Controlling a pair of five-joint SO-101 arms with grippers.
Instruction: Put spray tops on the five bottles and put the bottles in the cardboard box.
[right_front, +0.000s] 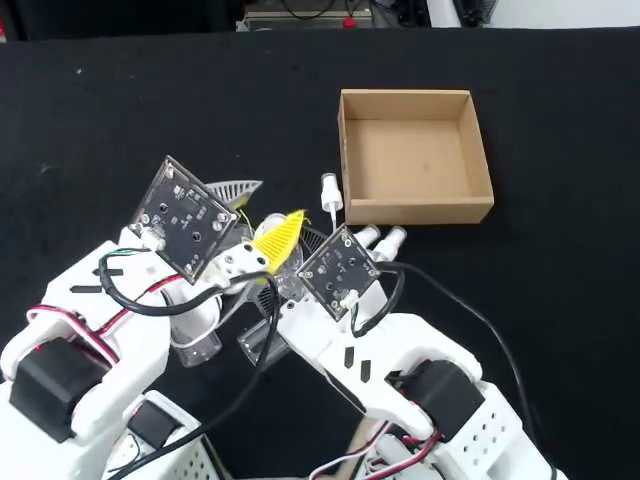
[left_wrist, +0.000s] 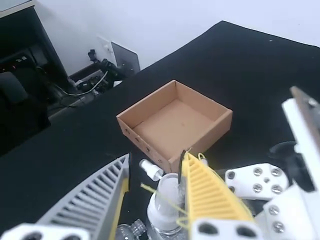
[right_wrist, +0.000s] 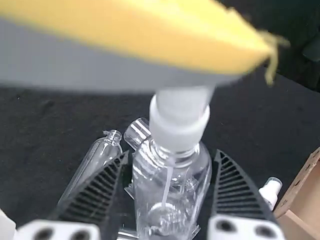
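My right gripper (right_wrist: 171, 157) is shut on a clear bottle (right_wrist: 170, 192), which stands upright between its black fingers. A white spray top (right_wrist: 180, 122) sits on the bottle's neck, its tube hanging down inside. My left gripper (left_wrist: 156, 165) is open around that spray top (left_wrist: 165, 205), which lies close to the yellow finger (left_wrist: 207, 195) and apart from the grey finger (left_wrist: 97, 197). In the high view the left gripper (right_front: 275, 200) hovers just left of the cardboard box (right_front: 420, 212), which is empty.
Loose spray tops (right_front: 330, 192) (right_front: 367, 236) (right_front: 392, 240) sit by the box's near left corner. An uncapped bottle (right_wrist: 97, 160) lies beside the held one, with another bottle neck (right_wrist: 137, 132) behind. Open black table lies right of the box and beyond it.
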